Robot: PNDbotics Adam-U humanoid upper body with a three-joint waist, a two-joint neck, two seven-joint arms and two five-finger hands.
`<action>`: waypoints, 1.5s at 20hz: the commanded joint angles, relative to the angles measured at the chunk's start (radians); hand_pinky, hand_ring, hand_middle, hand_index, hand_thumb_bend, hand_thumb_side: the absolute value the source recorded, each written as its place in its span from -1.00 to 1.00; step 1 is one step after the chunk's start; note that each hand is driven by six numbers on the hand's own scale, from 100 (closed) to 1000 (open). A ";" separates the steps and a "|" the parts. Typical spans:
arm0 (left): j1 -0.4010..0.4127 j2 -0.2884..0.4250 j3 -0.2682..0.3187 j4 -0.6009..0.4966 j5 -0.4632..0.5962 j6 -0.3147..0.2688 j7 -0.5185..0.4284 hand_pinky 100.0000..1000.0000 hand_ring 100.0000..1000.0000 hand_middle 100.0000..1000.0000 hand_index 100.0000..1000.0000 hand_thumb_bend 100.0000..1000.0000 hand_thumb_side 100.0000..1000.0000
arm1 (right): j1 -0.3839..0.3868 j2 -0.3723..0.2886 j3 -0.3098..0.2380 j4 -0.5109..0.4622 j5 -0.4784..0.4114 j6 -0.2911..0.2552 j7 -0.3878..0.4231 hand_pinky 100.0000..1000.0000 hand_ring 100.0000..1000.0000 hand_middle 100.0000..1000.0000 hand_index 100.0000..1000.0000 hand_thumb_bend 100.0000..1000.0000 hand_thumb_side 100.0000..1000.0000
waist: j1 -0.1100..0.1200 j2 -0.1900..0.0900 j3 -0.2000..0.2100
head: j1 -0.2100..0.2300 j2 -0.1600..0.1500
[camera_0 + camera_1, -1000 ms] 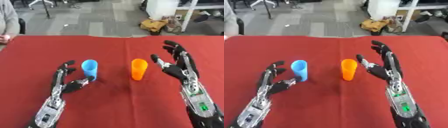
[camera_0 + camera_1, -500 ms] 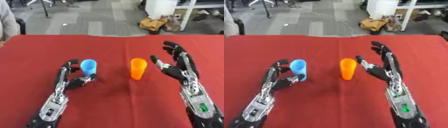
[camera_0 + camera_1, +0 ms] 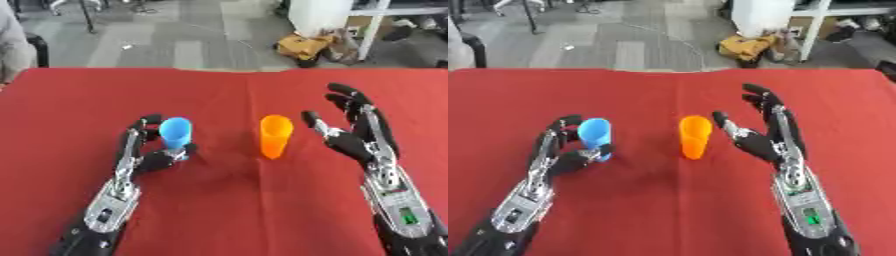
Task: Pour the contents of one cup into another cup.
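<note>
Left eye view, my inventory: one blue cup (image 3: 176, 133), upright on the red tablecloth (image 3: 70, 110), mouth tilted a little toward me, standing at about 9 o'clock from the one orange cup (image 3: 275, 136), which is also upright and apart from it. My left hand (image 3: 154, 156) is open around the blue cup, fingertips at its left edge and thumb curled against its lower side, so I judge this the cup meant to be lifted and tipped; the orange one, left free in the middle, reads as the receiver. My right hand (image 3: 353, 140) stands at 3 o'clock of the orange cup, near but not touching, fingers spread and straight, holding nothing; I take it as waiting to steady that cup. I cannot tell what, if anything, either cup contains. Right eye view, same stock: one blue cup (image 3: 594, 134), one orange cup (image 3: 695, 136), two hands. Here the left hand's thumb (image 3: 588, 155) shows pressed at the blue cup's base, fingertips at its left side, the cup on the cloth and not yet raised. The right hand's thumb (image 3: 724, 123) points toward the orange cup with a gap between. At 12 o'clock, beyond the table, one yellow heap (image 3: 744, 48) lies on the floor, no part of the job.
</note>
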 commanded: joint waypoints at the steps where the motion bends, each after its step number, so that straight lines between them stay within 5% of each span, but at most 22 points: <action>1: -0.030 0.018 -0.004 0.001 0.000 -0.011 -0.002 0.54 0.25 0.38 0.52 0.79 -0.82 | -0.014 -0.004 0.002 -0.017 -0.006 -0.002 0.005 0.89 0.65 0.61 0.64 0.05 -0.53 | -0.002 -0.014 -0.002 | 0.001 -0.009; 30: -0.075 0.004 -0.012 0.085 -0.022 -0.065 -0.063 0.40 0.08 0.19 0.45 0.77 -0.89 | -0.017 0.002 0.002 -0.019 -0.008 -0.002 0.007 0.88 0.65 0.61 0.64 0.04 -0.53 | -0.011 -0.003 -0.020 | 0.002 -0.023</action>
